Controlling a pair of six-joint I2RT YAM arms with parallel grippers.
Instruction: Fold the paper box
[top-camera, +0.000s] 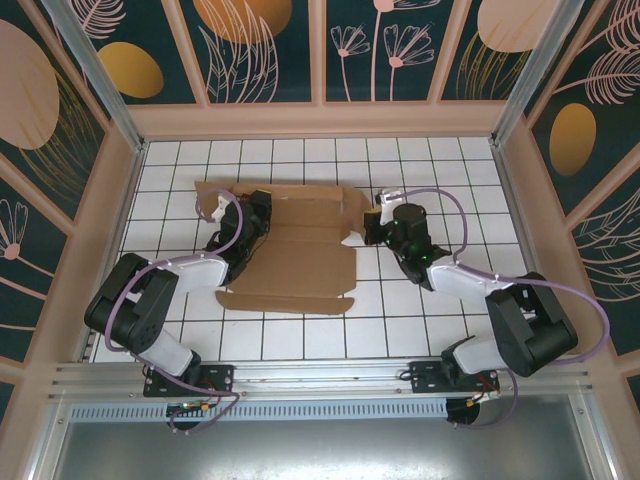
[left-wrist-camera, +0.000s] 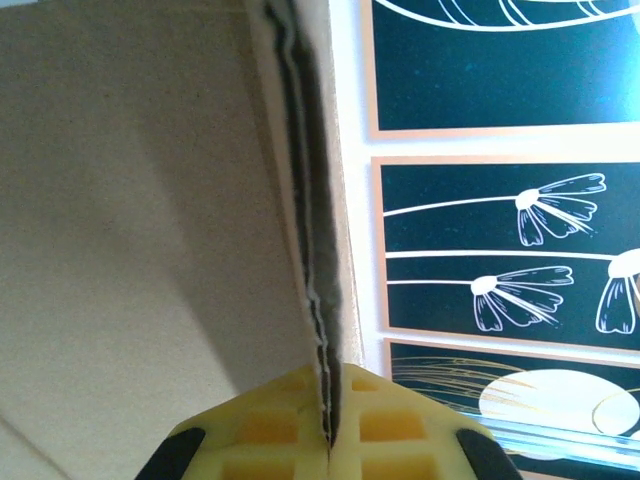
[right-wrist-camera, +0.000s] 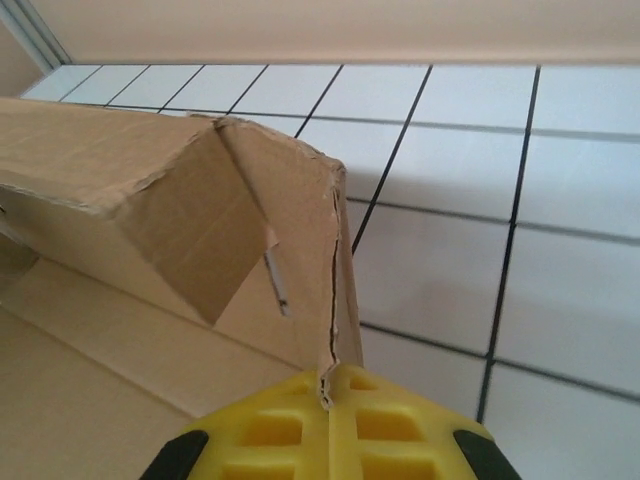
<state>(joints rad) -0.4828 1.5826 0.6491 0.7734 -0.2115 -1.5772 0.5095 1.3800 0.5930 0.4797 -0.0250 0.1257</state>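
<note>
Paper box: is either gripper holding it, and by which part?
Both. The left gripper pinches the paper box by its back wall's edge; the right gripper pinches the edge of its right wall.

Top view looks down from behind; both wrist views press close on the shared paper box (top-camera: 300, 250).

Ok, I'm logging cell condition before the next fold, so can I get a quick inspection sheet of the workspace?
Surface: white tiled table, black grid lines.
Job's things: paper box, brown cardboard lying mostly flat, flaps raised at both ends.
Clutter: nothing seen.
Grippers: left hand shut on a cardboard edge; right hand shut on a raised flap's edge.
Cables: purple cables looping along both arms.
Surroundings: dark floral wall panels in pale frames.
</note>
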